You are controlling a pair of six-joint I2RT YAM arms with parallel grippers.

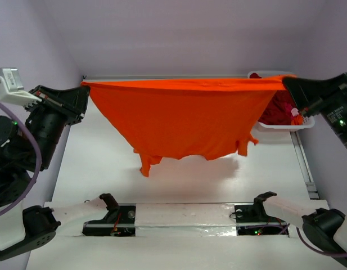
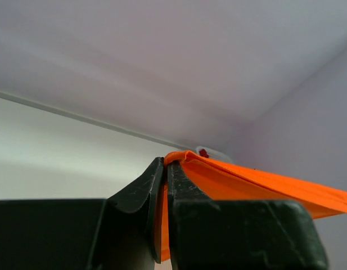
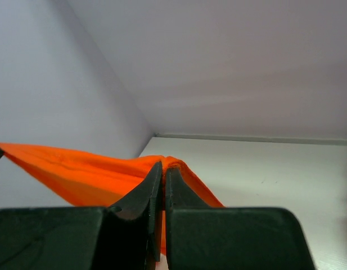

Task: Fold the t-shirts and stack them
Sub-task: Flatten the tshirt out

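Top external view: the left gripper (image 1: 82,89) is seen clamped on one top corner of the orange t-shirt (image 1: 184,118) above the table's far left corner. The right gripper (image 1: 288,84) is pinched on the other corner at the far right, so the cloth is hung taut between them. For a clean lay-down, both corners should be lowered together, level, with sleeves spread. The dark red t-shirt (image 1: 279,108) is heaped in the white basket (image 1: 274,128) at the far right corner. The table (image 1: 179,188) is white and smooth, enclosed by pale lilac walls (image 1: 179,34).
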